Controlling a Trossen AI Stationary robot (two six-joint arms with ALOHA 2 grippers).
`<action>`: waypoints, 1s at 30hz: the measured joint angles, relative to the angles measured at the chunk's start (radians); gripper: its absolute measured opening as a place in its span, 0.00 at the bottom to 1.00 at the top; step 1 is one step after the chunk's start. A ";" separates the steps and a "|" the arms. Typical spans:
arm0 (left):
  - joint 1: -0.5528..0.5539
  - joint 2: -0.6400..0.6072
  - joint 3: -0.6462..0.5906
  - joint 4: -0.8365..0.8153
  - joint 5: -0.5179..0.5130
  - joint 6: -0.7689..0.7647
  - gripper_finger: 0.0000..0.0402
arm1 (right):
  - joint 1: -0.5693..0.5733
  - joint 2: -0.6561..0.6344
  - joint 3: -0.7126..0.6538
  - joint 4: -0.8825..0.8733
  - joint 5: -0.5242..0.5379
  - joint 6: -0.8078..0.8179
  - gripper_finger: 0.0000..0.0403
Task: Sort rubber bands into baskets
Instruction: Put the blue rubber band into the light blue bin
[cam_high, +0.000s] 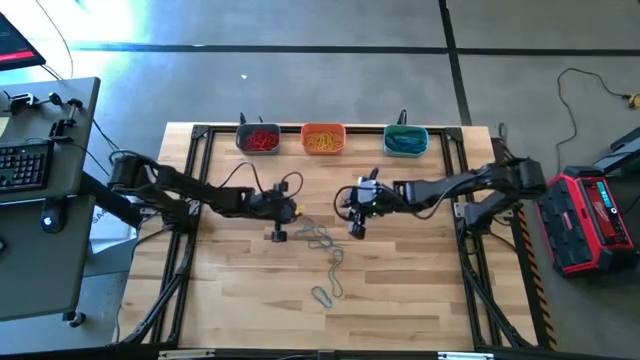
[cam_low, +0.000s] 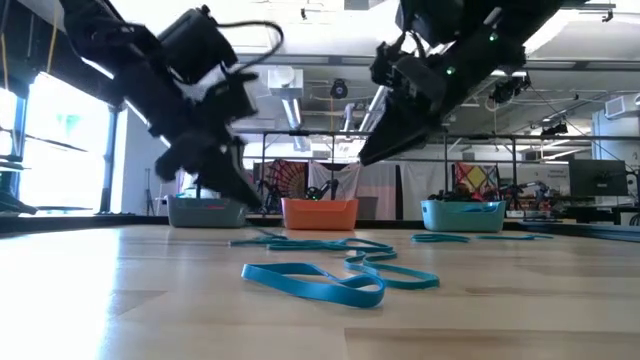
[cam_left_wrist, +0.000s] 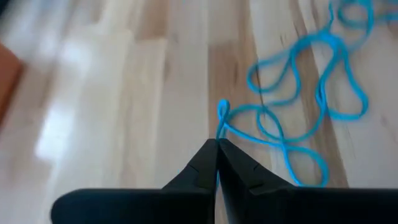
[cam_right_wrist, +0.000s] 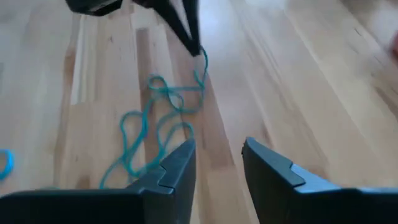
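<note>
Left gripper (cam_left_wrist: 217, 149) pinches a blue band (cam_left_wrist: 222, 118) at the edge of the tangle on the table (cam_high: 410, 290).

Its fingers are pressed together on one loop of the blue bands (cam_high: 322, 240), which lie mid-table, more strung out toward the near edge. The right gripper (cam_right_wrist: 217, 158) hangs just beside the tangle, fingers spread, holding nothing. Three baskets line the far edge: grey-blue (cam_high: 258, 138), orange (cam_high: 323, 139), teal (cam_high: 405, 140).

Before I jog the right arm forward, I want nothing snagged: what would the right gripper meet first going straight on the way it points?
Probably the tangle of blue rubber bands on the table. The right gripper is open and empty, aimed down at it; beyond, the left gripper pinches one strand. Depth is unclear.
</note>
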 joint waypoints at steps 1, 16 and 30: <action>0.000 -0.020 0.000 -0.003 -0.006 -0.012 0.01 | 0.007 0.021 0.000 0.037 0.006 0.000 0.31; -0.027 -0.149 0.001 0.172 0.043 -0.163 0.00 | 0.058 0.224 0.000 0.525 0.039 -0.087 0.47; -0.028 -0.149 0.001 0.361 0.107 -0.190 0.00 | 0.059 0.289 0.006 0.711 0.016 -0.105 0.43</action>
